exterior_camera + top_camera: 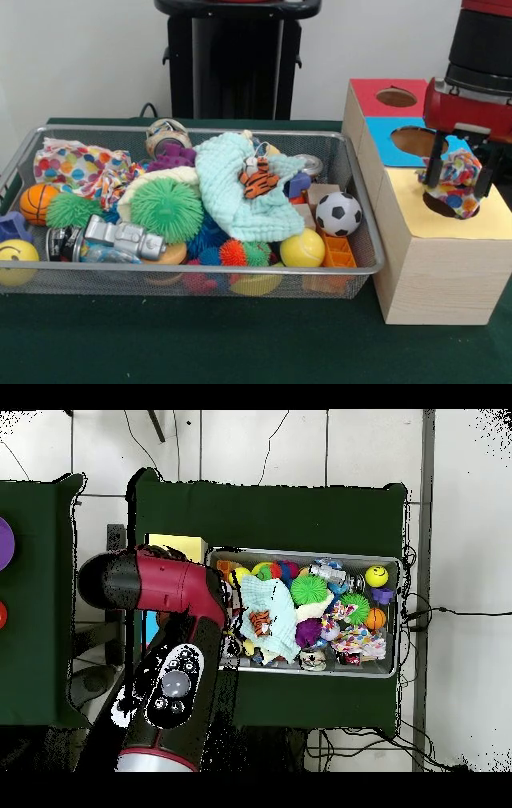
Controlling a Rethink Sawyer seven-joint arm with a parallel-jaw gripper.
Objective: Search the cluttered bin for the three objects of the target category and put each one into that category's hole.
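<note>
My gripper is shut on a white fabric piece with coloured dots and holds it just above the round hole of the yellow-topped box. The piece covers most of the hole. More dotted fabric lies bunched in the far left corner of the wire mesh bin; I cannot tell whether it is one piece or more. It also shows in the overhead view, inside the bin. There the arm hides the gripper and most of the yellow box.
The bin holds a mint-green cloth with a tiger toy on it, a spiky green ball, a soccer ball, a yellow ball and a basketball. A blue-topped box and a red-topped box stand behind the yellow one.
</note>
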